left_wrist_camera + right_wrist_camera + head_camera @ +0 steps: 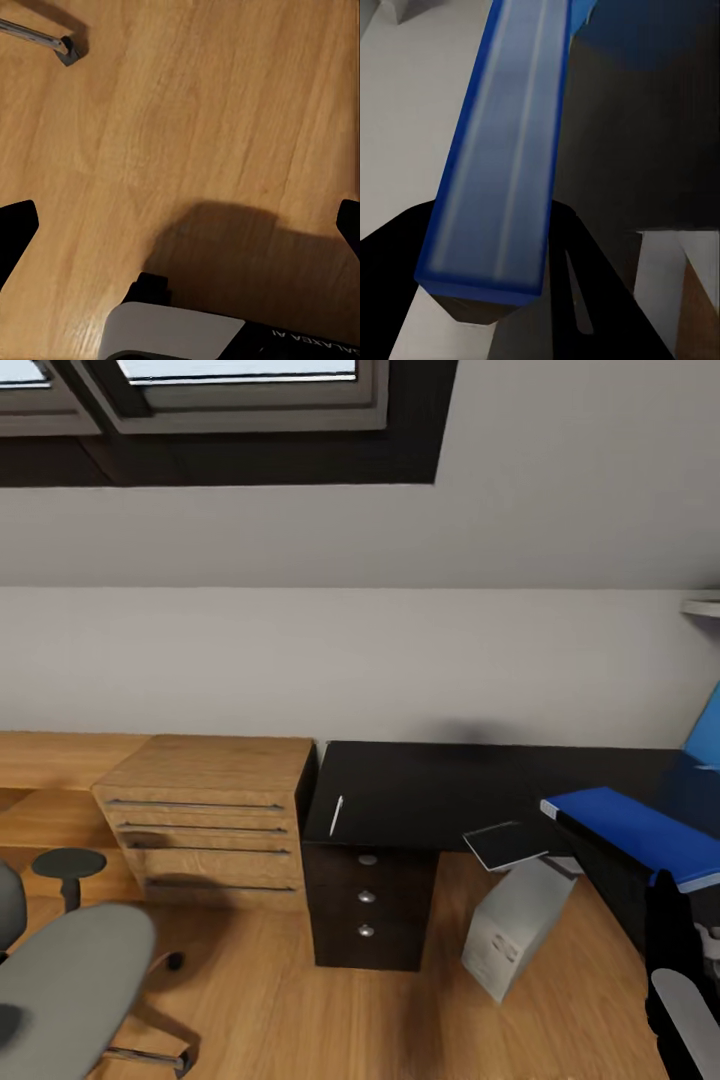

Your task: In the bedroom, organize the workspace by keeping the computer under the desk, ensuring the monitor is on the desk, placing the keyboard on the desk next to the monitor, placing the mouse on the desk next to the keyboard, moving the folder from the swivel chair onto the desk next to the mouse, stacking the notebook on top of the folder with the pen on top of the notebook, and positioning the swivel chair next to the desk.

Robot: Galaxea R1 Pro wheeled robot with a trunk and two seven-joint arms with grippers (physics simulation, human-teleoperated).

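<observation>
Across the plank floor point(300, 1010), one glossy black L-shaped desk point(420, 790) was seen at 3 o'clock, one grey upholstered swivel chair point(70, 980) at 8. One boxy pale computer point(515, 925) stood beneath. One thick blue folder point(499, 161) was clamped in the right gripper point(495, 300) over the desktop, beside one thin dark notebook point(505, 845) and one slim pen point(336, 815). The left gripper point(180, 225) was open.

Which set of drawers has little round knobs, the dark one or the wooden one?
The dark drawer unit under the black desk has round silver knobs. The light oak drawers beside it have long bar handles instead.
</observation>
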